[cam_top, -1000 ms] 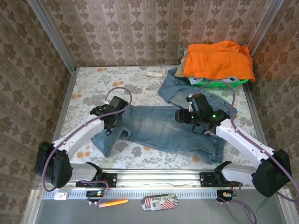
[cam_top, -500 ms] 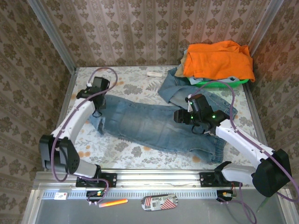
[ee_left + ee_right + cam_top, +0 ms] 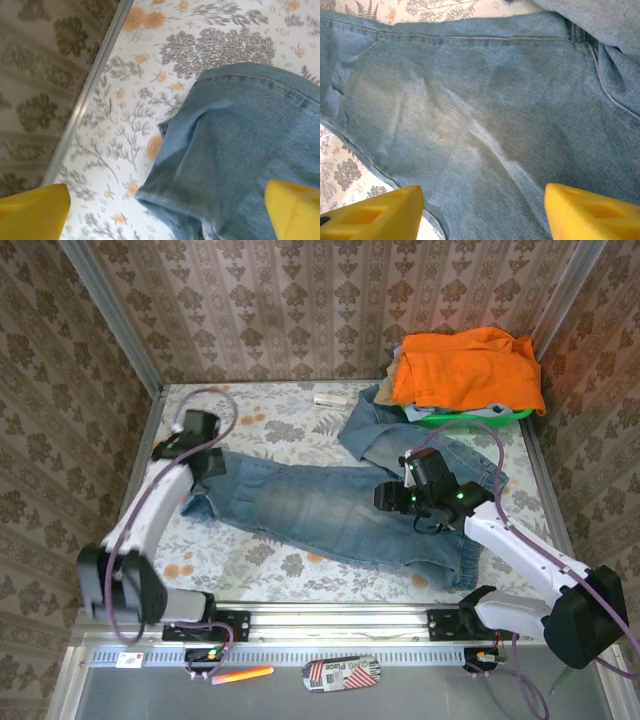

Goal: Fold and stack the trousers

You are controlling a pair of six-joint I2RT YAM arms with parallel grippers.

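Note:
The trousers (image 3: 320, 510) lie stretched across the flowered table (image 3: 260, 410), leg end at the left, wider end at the right near the front. My left gripper (image 3: 203, 462) hovers over the left leg end with its jaws wide open and nothing between them. In the left wrist view the hem (image 3: 190, 200) lies loose below the left gripper (image 3: 167, 210), on the table. My right gripper (image 3: 396, 496) hangs open just above the trousers' middle. The right wrist view shows faded denim (image 3: 470, 100) under the open right gripper (image 3: 480, 210).
An orange garment (image 3: 465, 365) is heaped on a green basket (image 3: 480, 420) at the back right, with more denim (image 3: 372, 430) spilling from under it. A small white object (image 3: 328, 398) lies at the back. The metal wall rail (image 3: 85, 100) runs close to the left gripper.
My left arm swung out to the left and back, dragging the folded leg out straight, then opened and let the hem go. The right gripper stayed put and opened slightly.

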